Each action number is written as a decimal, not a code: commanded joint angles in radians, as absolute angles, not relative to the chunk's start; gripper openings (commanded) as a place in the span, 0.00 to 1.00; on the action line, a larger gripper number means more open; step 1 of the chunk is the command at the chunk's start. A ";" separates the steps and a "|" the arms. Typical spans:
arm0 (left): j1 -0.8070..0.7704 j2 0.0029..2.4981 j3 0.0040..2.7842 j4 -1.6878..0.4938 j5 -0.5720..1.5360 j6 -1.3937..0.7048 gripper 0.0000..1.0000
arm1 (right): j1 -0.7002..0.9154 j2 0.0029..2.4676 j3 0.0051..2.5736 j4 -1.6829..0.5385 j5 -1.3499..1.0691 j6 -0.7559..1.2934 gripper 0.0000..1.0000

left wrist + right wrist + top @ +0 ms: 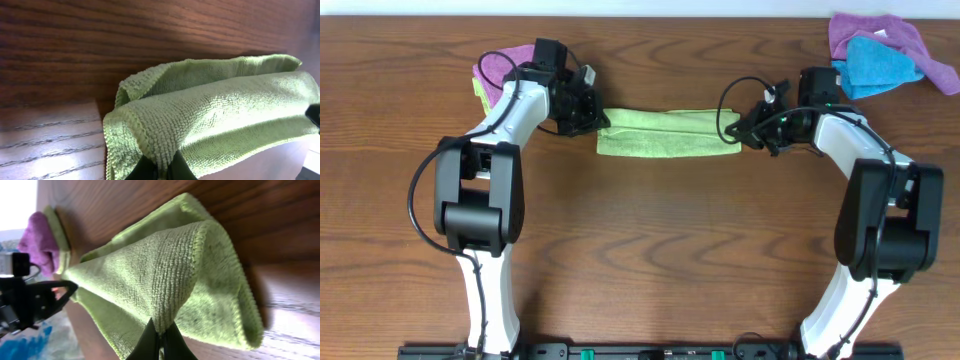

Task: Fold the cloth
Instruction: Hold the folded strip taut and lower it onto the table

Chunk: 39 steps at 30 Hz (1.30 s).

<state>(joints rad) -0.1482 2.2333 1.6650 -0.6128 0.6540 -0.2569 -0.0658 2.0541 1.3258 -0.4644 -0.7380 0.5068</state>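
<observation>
The cloth is lime-green looped terry with a stitched hem. It stretches as a long, doubled band between the two grippers, and its soft layers curl open along the edges. The left gripper is clamped on one end, its dark fingertips pinching the hemmed corner. The right gripper is closed on the opposite end, gathering the pile into a peaked fold. Everything rests on a table of glossy brown wood grain that catches pale glare. Just behind the left gripper lies a rumpled purple cloth on a pale green cloth. Beyond the right gripper, a second purple cloth and a bright blue cloth are heaped together.
</observation>
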 commanded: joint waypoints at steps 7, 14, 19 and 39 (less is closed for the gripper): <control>-0.133 2.254 1.688 -0.579 0.617 -0.236 0.06 | -0.075 2.042 1.327 -0.430 -0.670 0.467 0.01; -0.131 2.254 1.705 -0.552 0.570 -0.239 0.06 | -0.075 2.042 1.327 -0.378 -0.696 0.485 0.01; -0.133 2.254 1.705 -0.552 0.495 -0.208 0.06 | -0.072 2.043 1.327 -0.366 -0.666 0.477 0.01; -0.163 2.327 1.710 -0.589 0.524 -0.205 0.06 | -0.070 2.070 1.327 -0.441 -0.555 0.421 0.01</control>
